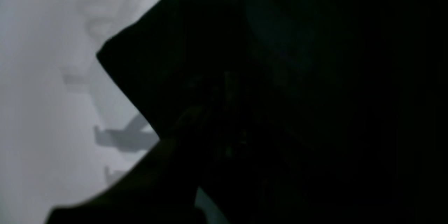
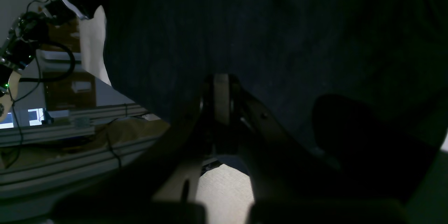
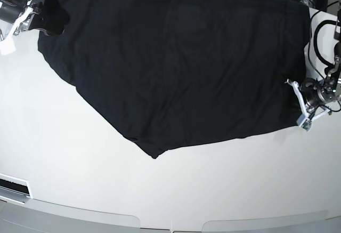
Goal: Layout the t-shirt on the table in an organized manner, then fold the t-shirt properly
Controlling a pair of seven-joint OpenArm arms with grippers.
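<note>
I have the t-shirt (image 3: pixel 176 67) filling the upper middle of the base view, a broad black sheet stretched from the upper left corner to the right edge, its lower hem sagging to a point just below centre; it hangs or lies over the table (image 3: pixel 160 190), and I cannot tell how much of it touches the surface. The right gripper (image 3: pixel 33 19) sits at the upper left of that frame, shut but empty, high above one corner of the cloth; in its wrist view the fabric fills the top of the frame with the jaws shut on nothing at centre, well above it. The left gripper (image 3: pixel 298 102) is at the right edge, jaws likewise shut on nothing, just above the cloth's lower right corner; its wrist view is mostly dark fabric, with the white table and the gripper's shadow at left.

I judge this the laying-out step: the shirt is spread between both arms but not yet squared; next I would need to move both empty grippers clear of it.

The table is glossy white with a curved near edge at the bottom; cables (image 3: pixel 314 35) and clutter crowd the top right, and the right wrist view shows shelving and a lit room at left.
</note>
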